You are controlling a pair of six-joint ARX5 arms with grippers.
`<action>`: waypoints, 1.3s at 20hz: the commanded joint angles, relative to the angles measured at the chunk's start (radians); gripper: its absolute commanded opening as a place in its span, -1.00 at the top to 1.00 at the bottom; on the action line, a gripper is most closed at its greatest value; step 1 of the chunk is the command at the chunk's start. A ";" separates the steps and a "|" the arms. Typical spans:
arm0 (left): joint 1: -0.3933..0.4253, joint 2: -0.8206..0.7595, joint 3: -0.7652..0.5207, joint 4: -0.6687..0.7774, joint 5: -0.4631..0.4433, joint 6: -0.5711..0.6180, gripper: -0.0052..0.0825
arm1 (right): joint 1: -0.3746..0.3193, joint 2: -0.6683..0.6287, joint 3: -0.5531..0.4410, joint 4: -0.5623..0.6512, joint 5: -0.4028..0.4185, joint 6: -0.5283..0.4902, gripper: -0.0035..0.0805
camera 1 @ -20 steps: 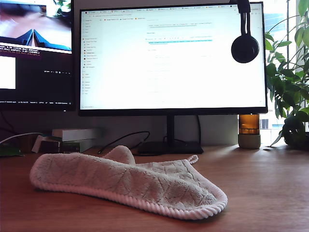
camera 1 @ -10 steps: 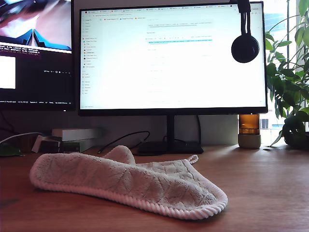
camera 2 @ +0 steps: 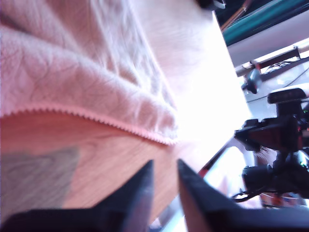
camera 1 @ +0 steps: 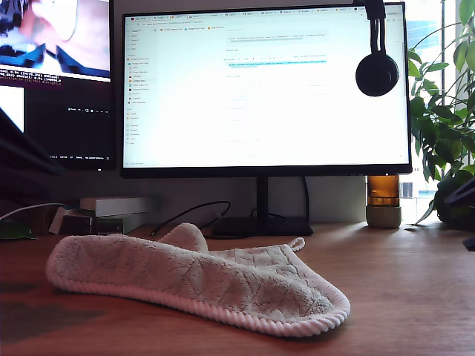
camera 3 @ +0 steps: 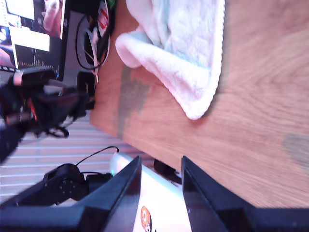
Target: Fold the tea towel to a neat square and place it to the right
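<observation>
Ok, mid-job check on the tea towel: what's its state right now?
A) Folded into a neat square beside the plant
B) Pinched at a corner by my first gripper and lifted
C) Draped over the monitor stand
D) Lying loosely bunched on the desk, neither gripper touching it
D: the tea towel lies rumpled on the wooden desk, while my first gripper and my second gripper both sit clear of it with nothing between their jaws.

The big monitor shows a white page with rows of tiny words, but they are too small and blurry to read. The smaller dark screen at the exterior view's left has little lines of pale writing, and those cannot be read either. No word, number or brand can be made out in the two wrist views.
</observation>
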 commanded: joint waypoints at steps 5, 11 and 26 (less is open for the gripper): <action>0.082 0.164 0.161 -0.066 -0.090 0.111 -0.19 | 0.016 0.050 -0.006 0.074 -0.007 -0.003 0.36; 0.068 0.352 0.262 -0.146 -0.233 0.263 -0.19 | 0.022 0.122 -0.005 0.126 0.002 -0.003 0.36; 0.008 0.524 0.296 -0.098 -0.278 0.339 0.07 | 0.143 0.423 0.082 0.205 0.138 -0.006 0.08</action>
